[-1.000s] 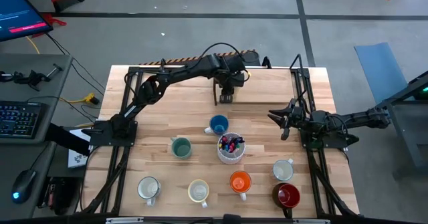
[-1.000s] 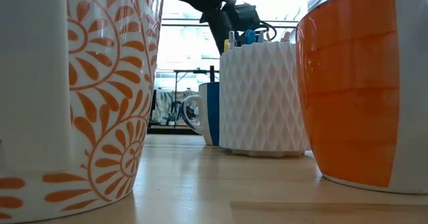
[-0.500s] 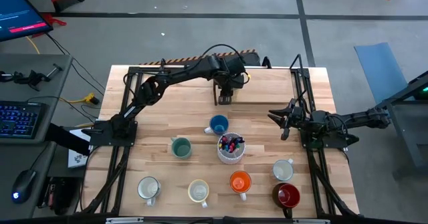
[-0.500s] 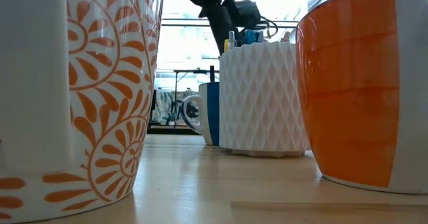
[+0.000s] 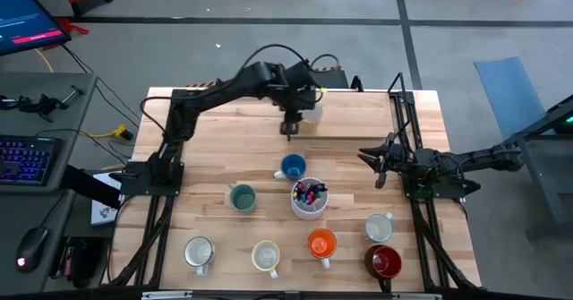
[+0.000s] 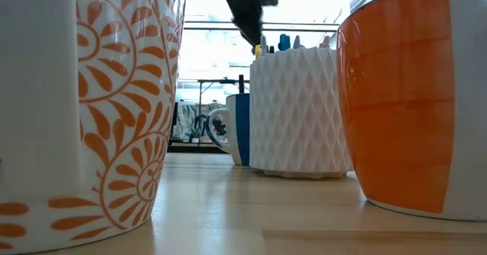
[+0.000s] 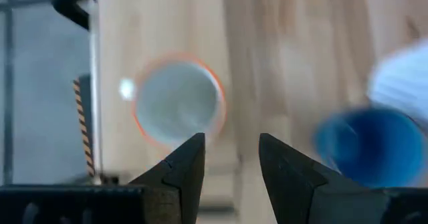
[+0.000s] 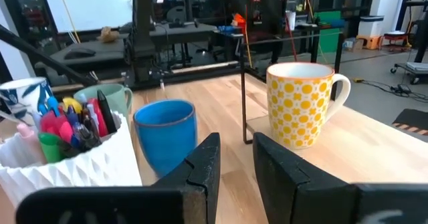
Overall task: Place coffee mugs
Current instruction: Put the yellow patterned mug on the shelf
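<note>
A: How much room did we have along the far edge of the table (image 5: 206, 157)?

B: We saw bare wood on both sides of the yellow-dotted mug (image 5: 311, 112), which stood alone near that edge, well apart from the rest. The middle was crowded: the blue mug (image 5: 292, 167) sat just beside the white pen cup (image 5: 308, 198), with the teal mug (image 5: 241, 197) to its left.

A: And the near edge?

B: We counted five mugs there: a grey-white mug (image 5: 199, 252), a cream mug (image 5: 266, 256), the orange mug (image 5: 321, 244), a white mug (image 5: 378, 227) and the dark red mug (image 5: 384, 262). The last two were close together.

A: How was the left arm posed?

B: We saw it reaching across the far half of the table, elbow raised, the left gripper (image 5: 289, 125) pointing down just beside the yellow-dotted mug. In its wrist view the fingers (image 7: 184, 167) were parted around nothing, with that mug's round mouth (image 7: 178, 101) below and beyond them.

A: The right one?

B: The right gripper (image 5: 380, 164) waited by the right side frame, its fingers (image 8: 204, 160) slightly apart and holding nothing.

A: How did the mug look up close?

B: Upright, white with yellow dots (image 8: 299, 103), handle out to one side.
</note>
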Controlling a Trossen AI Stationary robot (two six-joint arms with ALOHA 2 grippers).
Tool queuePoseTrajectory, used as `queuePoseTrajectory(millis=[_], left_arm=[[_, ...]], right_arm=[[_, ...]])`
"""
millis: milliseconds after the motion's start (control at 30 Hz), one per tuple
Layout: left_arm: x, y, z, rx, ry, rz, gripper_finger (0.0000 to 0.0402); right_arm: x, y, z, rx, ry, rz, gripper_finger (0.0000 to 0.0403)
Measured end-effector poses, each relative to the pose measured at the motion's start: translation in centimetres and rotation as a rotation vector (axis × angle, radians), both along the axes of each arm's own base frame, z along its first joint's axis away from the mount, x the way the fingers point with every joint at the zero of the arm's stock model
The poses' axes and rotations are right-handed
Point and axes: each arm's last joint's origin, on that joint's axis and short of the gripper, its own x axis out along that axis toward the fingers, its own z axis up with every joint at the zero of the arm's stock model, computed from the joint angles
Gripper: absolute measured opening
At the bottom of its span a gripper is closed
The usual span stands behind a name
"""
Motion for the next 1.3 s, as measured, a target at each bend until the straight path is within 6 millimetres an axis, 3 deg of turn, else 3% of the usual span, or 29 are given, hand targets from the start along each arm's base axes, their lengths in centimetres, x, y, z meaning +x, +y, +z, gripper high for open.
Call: queuePoseTrajectory(millis=[167,333,533,633,767,1000,1200,1300], left_arm=[[-3.4,-1.4,1.0,-0.128,0.177,-0.027,0.0132],[-4.3,-1.5,0.1,-0.255,0.209,-0.049,0.0131],[-6.1,-1.4,-5.1,-0.363,0.331,-0.070,0.0131],[-8.2,-1.2,-7.5,-0.390,0.377,-0.011,0.0131],[-11.5,-1.2,-9.2,-0.415,0.373,0.085,0.0131],[-16.7,-2.1,-9.7,-0.347,0.058,0.189,0.0131],[-18.0,-3.3,-9.3,-0.222,-0.275,0.178,0.0131],[-18.6,-3.6,-9.3,-0.163,-0.338,0.186,0.0131]], right_arm=[[0.5,0.1,-0.8,0.029,0.076,-0.012,0.0075],[1.0,0.2,-1.3,0.072,0.112,-0.017,0.0075],[1.5,0.5,-0.5,0.034,0.043,0.001,0.0075],[1.7,0.4,-0.2,-0.001,0.027,-0.029,0.0075],[1.9,0.1,0.2,-0.043,0.014,-0.059,0.0075],[3.3,-1.1,2.4,-0.102,0.050,-0.134,0.0075],[6.0,-3.6,4.6,-0.036,0.200,-0.181,0.0075],[7.7,-5.5,5.1,0.061,0.317,-0.210,0.0075]])
